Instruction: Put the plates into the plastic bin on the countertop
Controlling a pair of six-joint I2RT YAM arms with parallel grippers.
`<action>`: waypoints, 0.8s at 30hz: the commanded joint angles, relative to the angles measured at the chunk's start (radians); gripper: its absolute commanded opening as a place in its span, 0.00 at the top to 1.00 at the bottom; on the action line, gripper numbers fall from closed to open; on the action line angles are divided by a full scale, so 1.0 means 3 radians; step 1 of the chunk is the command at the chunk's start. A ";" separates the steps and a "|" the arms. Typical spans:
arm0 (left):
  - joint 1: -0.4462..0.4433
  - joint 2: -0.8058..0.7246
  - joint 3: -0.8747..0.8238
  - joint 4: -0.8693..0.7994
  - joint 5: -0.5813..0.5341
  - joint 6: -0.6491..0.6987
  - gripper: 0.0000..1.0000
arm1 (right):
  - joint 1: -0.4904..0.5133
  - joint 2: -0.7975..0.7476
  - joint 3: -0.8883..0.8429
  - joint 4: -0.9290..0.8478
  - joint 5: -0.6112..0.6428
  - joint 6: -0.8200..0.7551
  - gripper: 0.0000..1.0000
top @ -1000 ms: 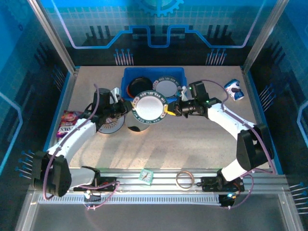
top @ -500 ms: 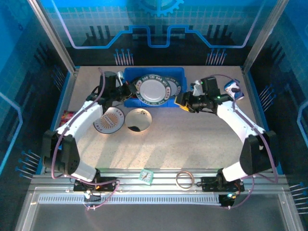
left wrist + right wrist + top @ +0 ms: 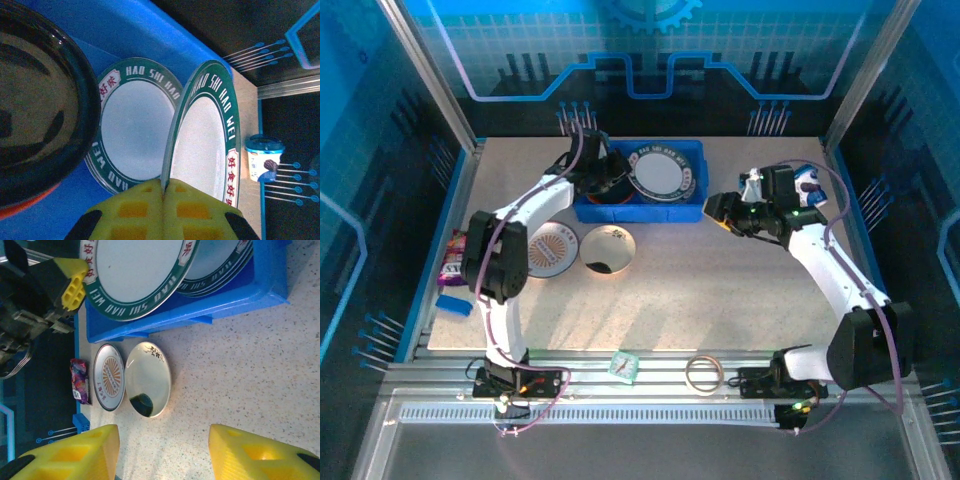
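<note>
Here, the green-rimmed plate hangs tilted over the stack in the plastic bin, its rim clamped in our left pincer. Released edge-on, we judge it could chip. Our right pincer stands part open, empty, apart from the bin.

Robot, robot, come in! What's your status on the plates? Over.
Left claw shut on green-rimmed plate, tilted over blue bin. Right claw open, empty. Sunburst plate, cream plate wait on countertop. Nothing blocking.

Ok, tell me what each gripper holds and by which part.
The left gripper pinches the green-rimmed plate by its rim edge, above the plastic bin. The right gripper is open, holding nothing.
</note>
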 commanded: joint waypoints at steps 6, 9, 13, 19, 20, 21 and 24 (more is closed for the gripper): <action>-0.0037 0.0396 0.0413 0.0292 -0.0074 -0.0148 1.00 | -0.0094 -0.0059 -0.0071 0.0039 -0.0016 -0.0028 0.50; -0.0061 0.0525 0.0490 0.0298 -0.0063 -0.0191 1.00 | -0.0106 -0.0048 -0.0097 0.0066 -0.0036 -0.0022 0.50; -0.0092 0.0645 0.0574 0.0296 -0.0077 -0.0218 1.00 | -0.0109 -0.0037 -0.0120 0.0072 -0.0045 -0.0028 0.50; -0.0130 0.0800 0.0781 0.0188 -0.0098 -0.0195 1.00 | -0.0117 -0.0014 -0.0120 0.0093 -0.0077 -0.0032 0.50; -0.0142 0.0819 0.0806 0.0169 -0.0102 -0.0188 1.00 | -0.0121 -0.0013 -0.0115 0.0093 -0.0078 -0.0036 0.50; -0.0148 0.0846 0.0844 0.0138 -0.0108 -0.0180 1.00 | -0.0117 0.0001 -0.0112 0.0098 -0.0081 -0.0040 0.50; -0.0164 0.0903 0.0922 0.0038 -0.0141 -0.0159 1.00 | -0.0120 0.0020 -0.0107 0.0098 -0.0086 -0.0046 0.50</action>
